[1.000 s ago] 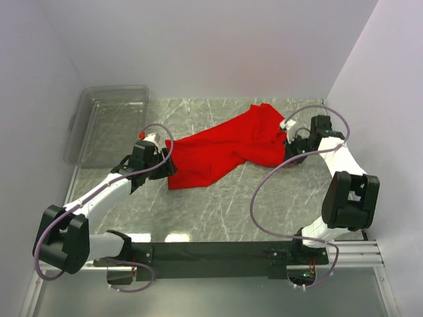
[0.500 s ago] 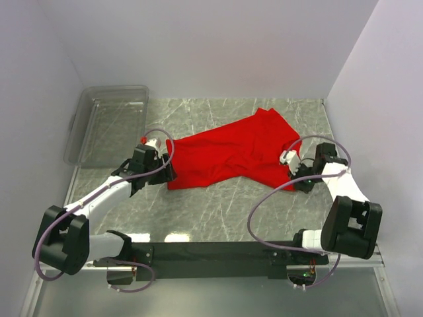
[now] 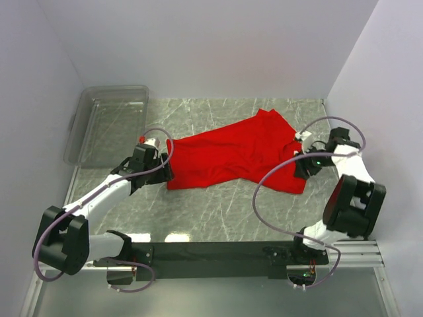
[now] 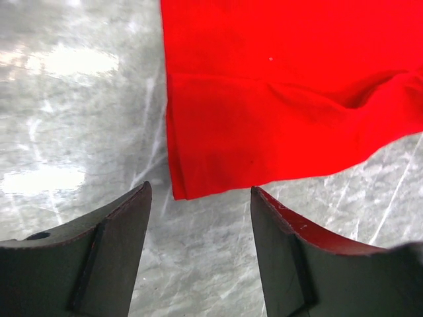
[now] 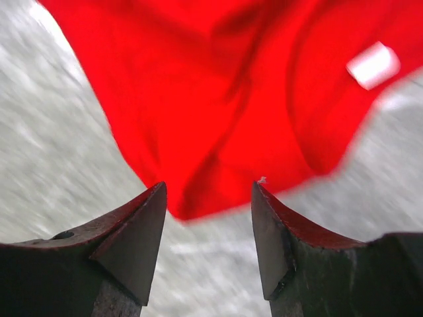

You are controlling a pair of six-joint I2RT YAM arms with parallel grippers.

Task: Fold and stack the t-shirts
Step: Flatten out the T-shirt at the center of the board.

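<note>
A plain red t-shirt lies spread and creased across the marble table, slanting from lower left to upper right. My left gripper stands open just off the shirt's left edge; in the left wrist view a corner of the t-shirt lies just ahead of the left gripper, with bare table between the fingers. My right gripper is open at the shirt's right end. In the right wrist view a rounded fold of the t-shirt with a white label lies ahead of the right gripper, untouched.
A clear plastic bin stands at the back left. White walls close in the table on the left, back and right. A black rail with the arm bases runs along the near edge.
My right gripper dragged the shirt's right end toward the near right, spreading it out, then opened and let go. The left arm barely moved.
</note>
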